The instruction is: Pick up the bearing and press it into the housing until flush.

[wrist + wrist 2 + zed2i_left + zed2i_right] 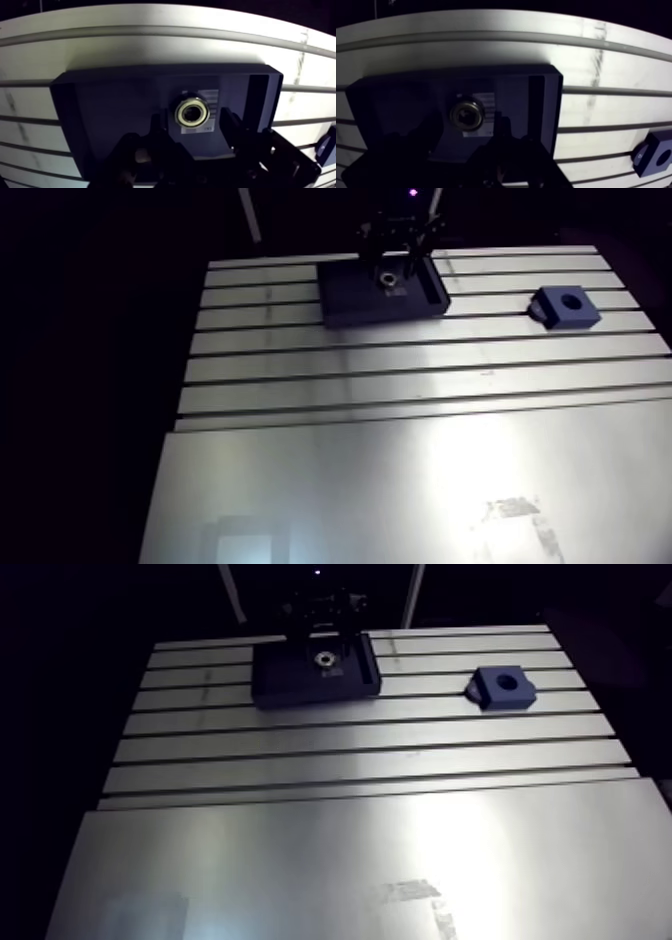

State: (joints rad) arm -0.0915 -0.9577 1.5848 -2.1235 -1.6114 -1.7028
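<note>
Arm view: bearing point(386, 280) sits in dark tray point(345, 303) on desk point(400, 378); housing point(566, 306) well apart. Wrist view: fingers point(232, 131) spread wide, straddling the bearing, nothing gripped. Likely risk: off-centre closing tilts the bearing or shoves it across the tray.

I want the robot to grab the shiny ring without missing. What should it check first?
1. Pincer open: ok, its fingers stand apart.
2. Bearing lined up between the fingers: ok in the wrist view.
3. Bearing lying flat in the dark tray, hole up: ok.
4. Pincer low enough to close on the bearing: cannot tell.
5. Housing waiting on the table beside the tray, its round hole up and nothing in it: ok.
</note>
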